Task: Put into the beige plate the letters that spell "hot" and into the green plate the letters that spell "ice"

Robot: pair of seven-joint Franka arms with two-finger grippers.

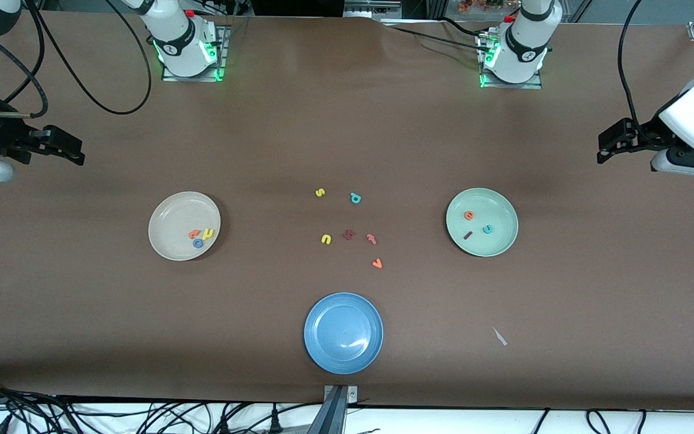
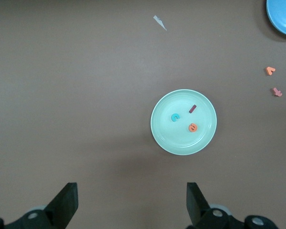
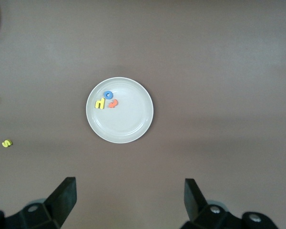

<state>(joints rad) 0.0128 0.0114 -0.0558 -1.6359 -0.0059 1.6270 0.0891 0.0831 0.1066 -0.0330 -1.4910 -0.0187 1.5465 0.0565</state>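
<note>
A brown paper-covered counter (image 1: 347, 120) carries three round shallow plates and a scatter of tiny foam letters. The cream-beige plate (image 1: 173, 241) lies toward the right arm's end; in it, close together by the rim, lie the yellow h (image 1: 208, 232), the blue ring-shaped o (image 1: 197, 243) and the orange t (image 1: 193, 234). The pale mint-green plate (image 1: 494, 238) lies toward the left arm's end and holds the orange e (image 1: 469, 214), the teal c (image 1: 487, 229) and the dark red short bar i (image 1: 468, 235), each a little apart from the others.

Between the two plates lie the loose letters: a yellow s (image 1: 320, 193), a teal a-like letter (image 1: 355, 198), a yellow u (image 1: 326, 239), a larger dark red letter (image 1: 349, 234), a pinkish-red hooked letter (image 1: 372, 239) and an orange v-like letter (image 1: 376, 263). A blue plate (image 1: 343, 333) lies nearer to the front camera than these. A small pale scrap (image 1: 499, 336) lies on the counter near it, toward the left arm's end.

The left gripper (image 2: 132, 202) hangs over bare counter near the green plate, fingers wide apart and holding nothing. The right gripper (image 3: 130, 200) hangs likewise near the beige plate, fingers spread and without a load.
</note>
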